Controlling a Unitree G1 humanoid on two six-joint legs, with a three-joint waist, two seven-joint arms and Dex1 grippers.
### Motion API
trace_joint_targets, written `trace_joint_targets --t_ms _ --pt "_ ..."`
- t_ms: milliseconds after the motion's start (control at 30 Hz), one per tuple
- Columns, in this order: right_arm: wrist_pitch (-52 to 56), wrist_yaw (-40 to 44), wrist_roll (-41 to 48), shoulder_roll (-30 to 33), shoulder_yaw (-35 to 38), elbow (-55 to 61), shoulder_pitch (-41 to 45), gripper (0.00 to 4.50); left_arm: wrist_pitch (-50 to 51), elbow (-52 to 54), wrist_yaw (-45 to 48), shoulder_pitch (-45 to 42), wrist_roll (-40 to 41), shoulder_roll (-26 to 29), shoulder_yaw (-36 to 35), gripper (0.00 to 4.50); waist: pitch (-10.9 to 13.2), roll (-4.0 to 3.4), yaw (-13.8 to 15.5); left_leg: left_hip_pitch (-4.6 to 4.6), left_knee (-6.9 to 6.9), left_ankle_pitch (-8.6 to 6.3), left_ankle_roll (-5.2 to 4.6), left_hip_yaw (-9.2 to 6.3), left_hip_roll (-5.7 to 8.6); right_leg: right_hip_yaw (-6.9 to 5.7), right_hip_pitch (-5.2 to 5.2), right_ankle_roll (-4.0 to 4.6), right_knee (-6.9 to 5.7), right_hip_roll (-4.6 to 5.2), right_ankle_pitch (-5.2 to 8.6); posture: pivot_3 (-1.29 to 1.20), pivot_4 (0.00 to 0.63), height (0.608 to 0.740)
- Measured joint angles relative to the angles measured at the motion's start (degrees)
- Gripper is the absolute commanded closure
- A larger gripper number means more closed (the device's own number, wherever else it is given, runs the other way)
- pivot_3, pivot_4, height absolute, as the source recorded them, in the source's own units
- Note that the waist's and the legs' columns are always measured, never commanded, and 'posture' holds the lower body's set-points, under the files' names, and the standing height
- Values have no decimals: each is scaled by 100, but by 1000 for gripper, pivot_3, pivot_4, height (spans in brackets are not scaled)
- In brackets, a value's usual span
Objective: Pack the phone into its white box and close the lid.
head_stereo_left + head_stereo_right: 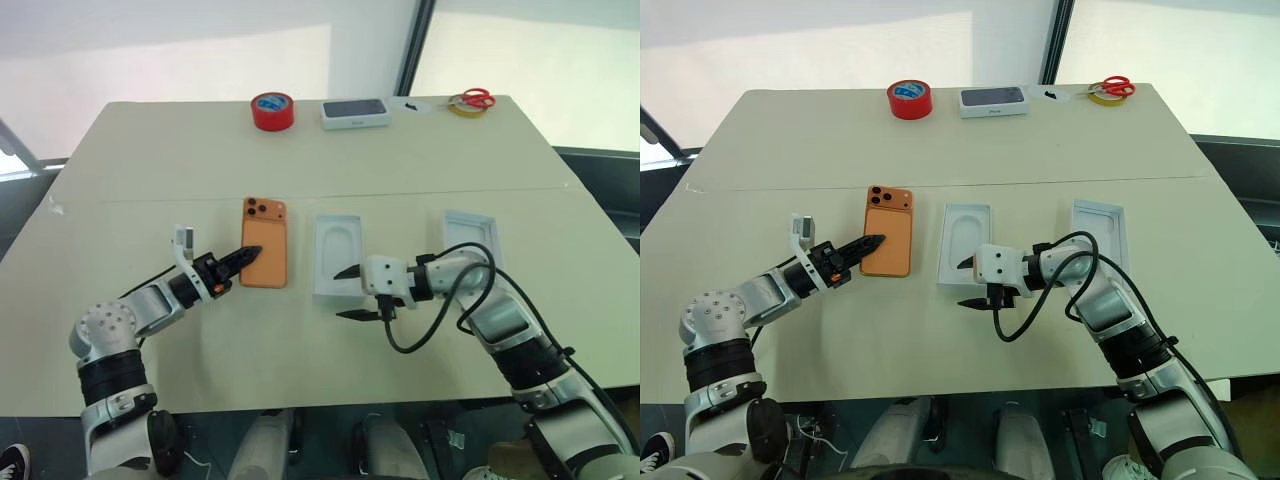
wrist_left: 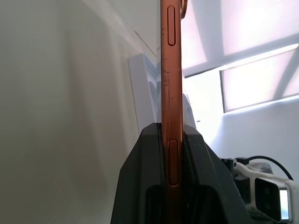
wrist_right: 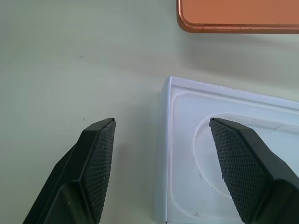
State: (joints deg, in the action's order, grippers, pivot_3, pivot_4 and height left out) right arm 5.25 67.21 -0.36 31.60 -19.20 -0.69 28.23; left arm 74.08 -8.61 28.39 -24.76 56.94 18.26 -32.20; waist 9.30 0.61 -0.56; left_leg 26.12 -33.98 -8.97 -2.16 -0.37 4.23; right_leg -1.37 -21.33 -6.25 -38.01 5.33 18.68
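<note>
The orange phone (image 1: 268,262) is held flat above the table, back up, with its camera cluster at the far end. My left gripper (image 1: 250,253) is shut on its left long edge; in the left wrist view the phone's edge (image 2: 170,84) sits clamped between the black fingers (image 2: 140,186). To the phone's right lies the white box (image 1: 337,255), open, with a white rounded recess inside. Further right is the lid (image 1: 470,237), inside up. My right gripper (image 1: 347,293) stands open at the box's near end, one finger over the recess, the other over bare table.
At the table's far edge stand a red tape roll (image 1: 272,110), a closed white box with a dark top (image 1: 354,113) and red-handled scissors (image 1: 474,99) on a yellow roll. A black cable (image 1: 420,330) loops under my right wrist.
</note>
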Motion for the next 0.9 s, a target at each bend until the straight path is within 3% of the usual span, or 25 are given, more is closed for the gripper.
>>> trace_joint_targets --t_ms 167,300,567,733,900 --pt "-94 -209 -170 -4 -96 -145 -43 1645 -5 -20 -18 -15 0 59 9 4500 1 1 12 0 -4 0 0 0 1 0 2 0 1 1 0 0 150 738" --pt "-47 -240 -158 -4 -96 -158 -63 2864 16 -10 -45 -14 6 54 89 4500 1 1 5 0 -3 0 0 0 1 0 2 0 1 1 0 0 150 738" --pt "-52 -312 -161 -6 -92 -173 -59 2864 41 45 -145 -14 121 25 163 4500 1 1 7 0 -4 1 1 0 1 0 3 0 1 1 0 0 150 738" --pt "68 -307 -106 -7 -77 -171 -59 4432 62 45 -299 -14 214 16 158 4500 1 2 7 0 -5 1 1 0 1 0 3 0 1 0 0 0 150 738" --pt "266 -331 -83 -15 -81 -38 -92 4432 100 113 -498 -70 545 -115 115 4500 0 2 6 0 -6 1 1 0 1 0 4 0 1 0 0 0 150 738"
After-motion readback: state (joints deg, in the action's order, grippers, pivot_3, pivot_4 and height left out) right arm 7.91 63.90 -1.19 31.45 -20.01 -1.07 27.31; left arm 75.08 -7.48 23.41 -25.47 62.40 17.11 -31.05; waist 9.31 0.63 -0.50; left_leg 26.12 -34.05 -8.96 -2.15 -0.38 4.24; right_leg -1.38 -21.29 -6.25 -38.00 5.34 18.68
